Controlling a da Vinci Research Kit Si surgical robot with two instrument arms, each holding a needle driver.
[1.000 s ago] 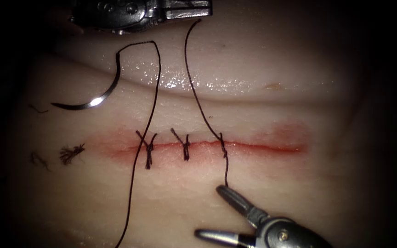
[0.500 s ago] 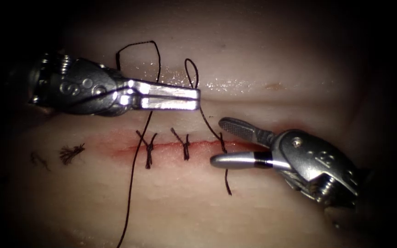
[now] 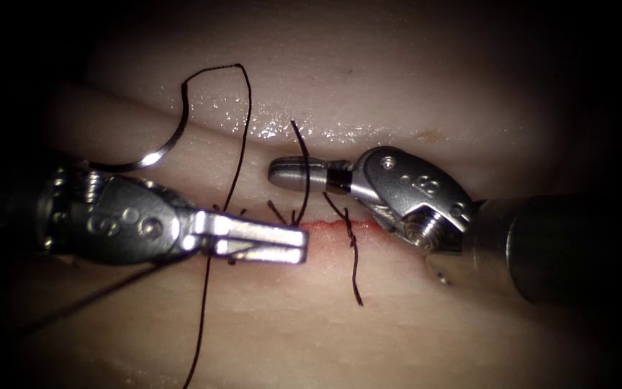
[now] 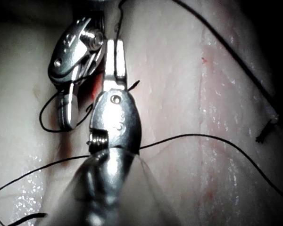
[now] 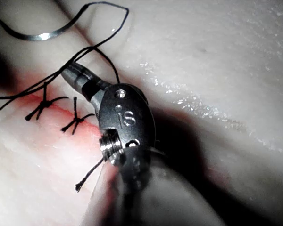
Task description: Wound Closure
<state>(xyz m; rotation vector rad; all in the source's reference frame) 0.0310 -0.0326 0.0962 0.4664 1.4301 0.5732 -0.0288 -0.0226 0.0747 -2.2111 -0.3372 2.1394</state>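
Note:
My left tool (image 3: pixel 301 246) reaches in from the left and lies along the cut (image 3: pixel 329 224), jaws shut on the thread (image 3: pixel 302 202) at their tip (image 4: pixel 116 44). That strand rises from the newest stitch (image 3: pixel 349 234) and drapes over my right tool (image 3: pixel 275 171), which is just above the cut with shut jaws (image 5: pixel 68 70). I cannot tell whether it grips the thread. The curved needle (image 3: pixel 170 140) lies free on the tissue at the upper left, held by neither tool and out of the tissue (image 5: pixel 37 35). Its thread (image 3: pixel 242 122) loops over and runs down.
Two tied stitches (image 5: pixel 45 103) (image 5: pixel 75 121) sit left of the newest one. A short free tail (image 3: pixel 356 281) hangs below the cut. A frayed thread scrap (image 4: pixel 264 134) lies on the tissue. A wet fold of tissue (image 3: pixel 340 133) runs above the cut.
The left tool came down from above the cut onto it, bringing the thread. The right tool moved up across the cut and closed its jaws, and the thread now drapes over it.

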